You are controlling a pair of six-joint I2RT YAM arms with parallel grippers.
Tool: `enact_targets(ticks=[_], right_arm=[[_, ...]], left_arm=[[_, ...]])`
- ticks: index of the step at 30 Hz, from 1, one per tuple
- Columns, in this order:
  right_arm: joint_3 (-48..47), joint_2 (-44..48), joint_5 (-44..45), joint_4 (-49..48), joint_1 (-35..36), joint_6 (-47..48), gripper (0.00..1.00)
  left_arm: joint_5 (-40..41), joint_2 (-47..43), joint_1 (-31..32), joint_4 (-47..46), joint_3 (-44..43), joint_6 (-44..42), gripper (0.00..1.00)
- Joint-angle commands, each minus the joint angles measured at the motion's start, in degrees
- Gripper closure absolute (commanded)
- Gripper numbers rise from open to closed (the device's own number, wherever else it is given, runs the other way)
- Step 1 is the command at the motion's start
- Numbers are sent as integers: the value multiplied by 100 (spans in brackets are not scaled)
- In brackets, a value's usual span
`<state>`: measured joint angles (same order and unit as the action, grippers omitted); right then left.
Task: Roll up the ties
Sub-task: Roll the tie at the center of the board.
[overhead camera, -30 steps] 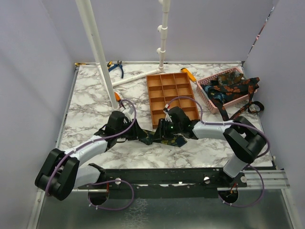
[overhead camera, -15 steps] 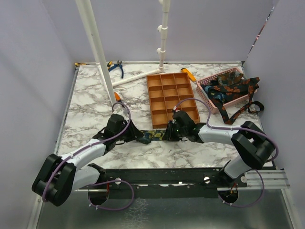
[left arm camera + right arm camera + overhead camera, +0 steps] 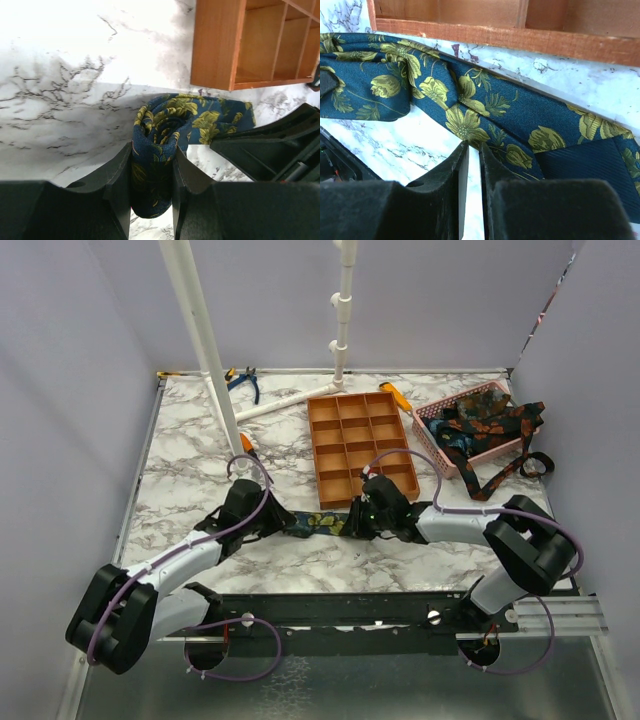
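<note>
While in left pincer (image 3: 152, 152), navy tie (image 3: 200, 117)

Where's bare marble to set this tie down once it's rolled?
Widest bare patch: left side of the table, between the white pipe and the left wall. A thinner strip runs along the front edge, below the stretched tie. Crowded: back right, where the orange tray and pink basket sit close, spare ties spilling over.

No readable text, label, brand or number — not on tie (image 3: 165, 125), tray (image 3: 313, 450) or basket (image 3: 432, 445)
</note>
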<state>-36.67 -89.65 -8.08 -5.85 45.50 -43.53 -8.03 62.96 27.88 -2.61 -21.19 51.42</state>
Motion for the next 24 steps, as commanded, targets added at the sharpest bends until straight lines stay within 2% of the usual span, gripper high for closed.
enact_targets(ticks=[1, 6, 12, 24], right_arm=[[324, -59, 192, 539, 98, 23, 81], [268, 211, 263, 741, 125, -4, 77], [227, 558, 274, 957, 173, 29, 76], [638, 1498, 405, 1274, 208, 15, 74]], left_arm=[[718, 195, -6, 893, -512, -366, 100], [1389, 781, 39, 2243, -1485, -1080, 100], [2114, 1355, 219, 3292, -2327, -1473, 100], [3820, 2546, 1281, 4687, -3617, -1286, 100]])
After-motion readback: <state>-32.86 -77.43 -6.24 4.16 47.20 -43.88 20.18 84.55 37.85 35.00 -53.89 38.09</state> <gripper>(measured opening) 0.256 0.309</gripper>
